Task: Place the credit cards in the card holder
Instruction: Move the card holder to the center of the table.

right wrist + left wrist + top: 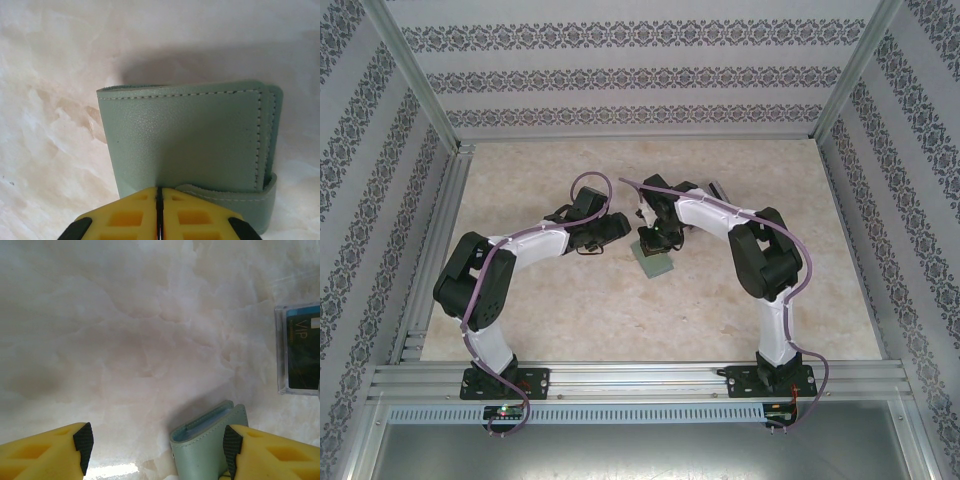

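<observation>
Looking down from the top camera, the card holder (656,265) lies on the table (570,310) between the two arms. The right gripper (657,243) is at its far edge and the left gripper (592,238) is just to its left.

From the left wrist, the left gripper (157,445) has its fingers wide apart with nothing between them. The card holder (200,442) is partly hidden behind one finger, and its covers are slightly parted. Well off to the card holder's right, a clear case (297,347) holds a dark credit card (302,352) marked VIP.

From the right wrist, the right gripper (160,210) has its fingers pressed together at the near edge of the card holder (185,140). I cannot tell whether a thin leaf of the cover is pinched between them. The card holder is folded, with the stitched cover facing up.

The step in hand looks like opening the card holder. It would go best with one hand pinning the lower cover flat while the other slowly lifts the top cover by its free edge, so the light case does not slide on the smooth table. Two things stand in the way: the credit card sits inside its clear case, and both wrists crowd the card holder.
</observation>
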Robot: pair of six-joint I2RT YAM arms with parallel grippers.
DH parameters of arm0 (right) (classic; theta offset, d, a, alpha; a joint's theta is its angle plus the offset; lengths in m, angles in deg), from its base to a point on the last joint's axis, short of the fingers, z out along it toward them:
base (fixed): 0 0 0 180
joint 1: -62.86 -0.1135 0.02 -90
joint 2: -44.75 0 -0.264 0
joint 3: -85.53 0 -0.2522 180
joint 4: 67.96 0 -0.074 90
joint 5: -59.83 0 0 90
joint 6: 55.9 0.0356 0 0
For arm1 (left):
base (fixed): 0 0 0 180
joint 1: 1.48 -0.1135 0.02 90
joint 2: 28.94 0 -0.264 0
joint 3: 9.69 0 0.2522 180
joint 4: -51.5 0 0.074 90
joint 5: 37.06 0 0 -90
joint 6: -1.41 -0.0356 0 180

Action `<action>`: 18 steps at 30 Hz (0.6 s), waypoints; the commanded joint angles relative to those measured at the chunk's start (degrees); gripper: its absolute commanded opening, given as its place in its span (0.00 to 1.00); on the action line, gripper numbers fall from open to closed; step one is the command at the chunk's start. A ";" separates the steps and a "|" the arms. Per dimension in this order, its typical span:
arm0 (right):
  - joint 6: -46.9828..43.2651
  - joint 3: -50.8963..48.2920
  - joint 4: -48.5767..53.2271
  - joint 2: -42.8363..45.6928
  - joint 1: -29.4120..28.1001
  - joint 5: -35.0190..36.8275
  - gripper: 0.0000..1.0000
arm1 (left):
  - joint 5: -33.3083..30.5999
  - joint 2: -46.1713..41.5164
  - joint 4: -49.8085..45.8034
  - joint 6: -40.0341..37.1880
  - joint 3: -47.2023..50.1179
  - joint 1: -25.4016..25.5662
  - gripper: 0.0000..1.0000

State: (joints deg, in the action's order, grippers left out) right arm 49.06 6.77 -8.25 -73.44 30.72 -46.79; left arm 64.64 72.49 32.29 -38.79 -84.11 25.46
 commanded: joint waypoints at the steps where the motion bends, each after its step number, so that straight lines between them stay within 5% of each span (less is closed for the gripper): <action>1: -1.40 0.53 -1.91 -4.77 1.15 7.63 0.12 | -1.60 -1.06 -1.03 -0.39 -0.64 0.13 0.72; 18: -5.21 11.55 -6.17 -4.98 4.71 6.88 0.15 | -5.11 -5.85 -4.05 -4.26 -0.38 -4.07 0.73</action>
State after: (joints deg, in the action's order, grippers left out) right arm 46.06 16.76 -13.05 -79.38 35.16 -41.46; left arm 61.93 69.86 30.43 -40.71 -84.22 22.95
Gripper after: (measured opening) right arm 0.150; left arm 0.729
